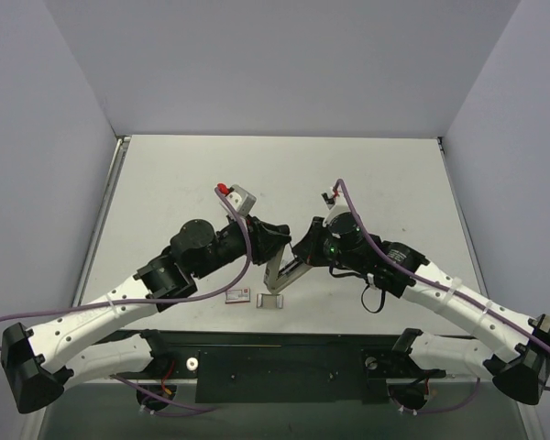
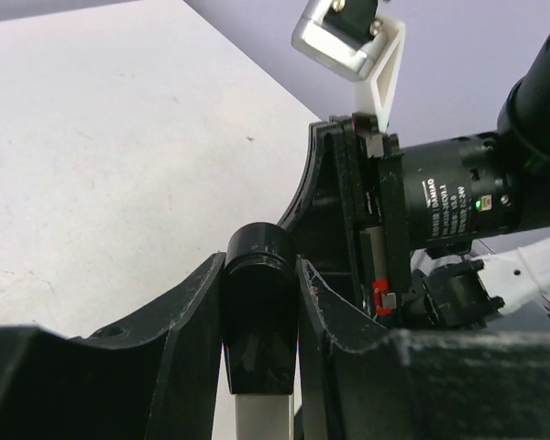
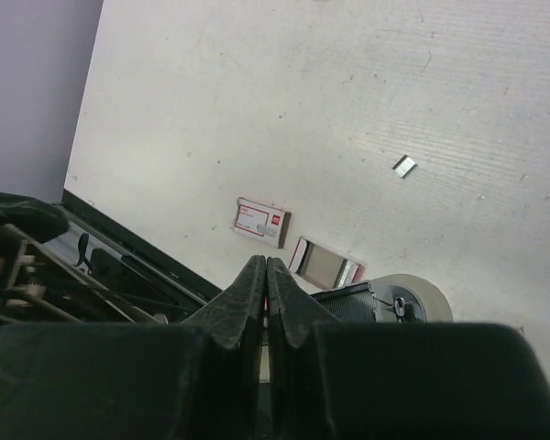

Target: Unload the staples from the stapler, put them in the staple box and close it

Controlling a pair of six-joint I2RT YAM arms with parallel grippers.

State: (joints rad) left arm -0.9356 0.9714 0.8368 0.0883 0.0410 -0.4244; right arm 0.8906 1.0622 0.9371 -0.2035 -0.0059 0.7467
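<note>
Above the white table, the slim grey-green-and-black metal stapler is clamped by the left gripper; the right gripper is pressed together, its 2 fingers touching.

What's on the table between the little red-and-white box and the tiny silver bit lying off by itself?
Nothing. In the right wrist view the table is bare between the red-and-white box and the silver bit.

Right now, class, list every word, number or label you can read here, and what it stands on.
Nothing can be read outright.
White label on the black motor: sideways print, too blurred to read.
Red-and-white box: print too small to read.
</note>
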